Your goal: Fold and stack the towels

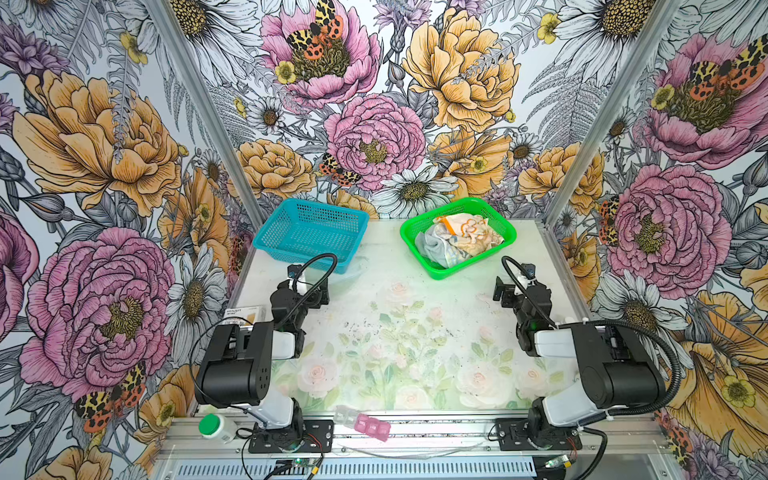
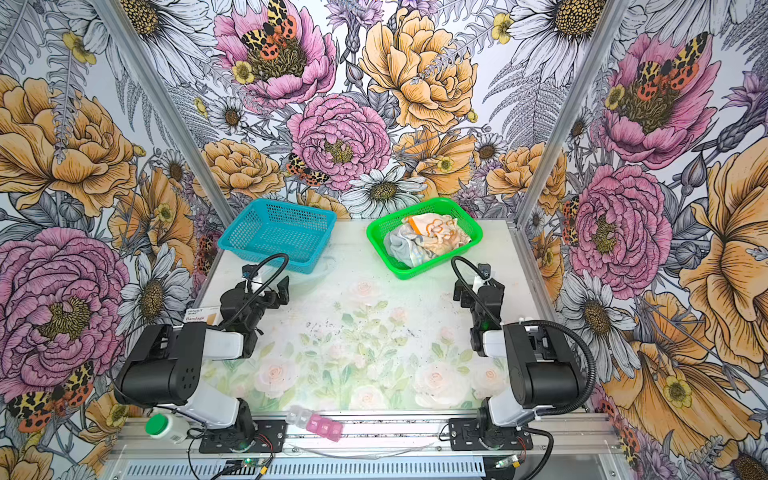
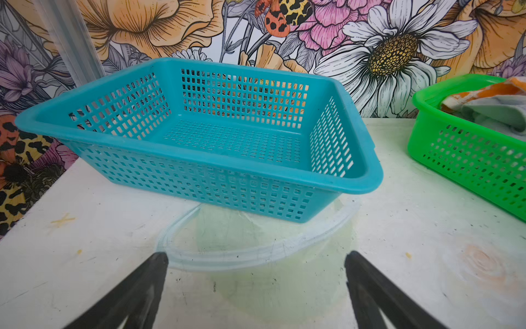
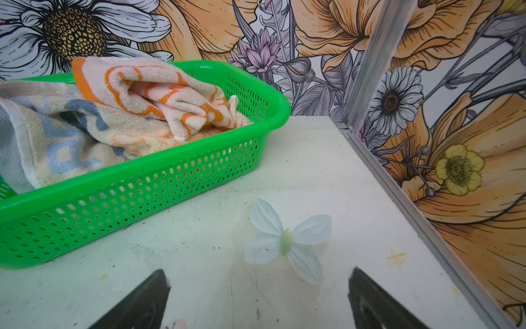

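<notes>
While towels (image 1: 461, 241) lie crumpled in green basket (image 1: 440, 274) at table's (image 1: 415, 299) far edge, nothing folded; left gripper (image 3: 256, 256), right gripper (image 4: 259, 272) spread apart, empty.

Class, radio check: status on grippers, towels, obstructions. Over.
Left gripper open, empty. Right gripper open, empty. Towels crumpled in green basket, unfolded. Blue basket empty; nothing covers towels.

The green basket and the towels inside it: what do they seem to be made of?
The green basket looks like moulded plastic, smooth and slightly glossy, with rows of small slots in its walls. The towels look like soft terry cloth, judging by the fuzzy looped pile and limp folds; the exact fibre is unclear.
</notes>
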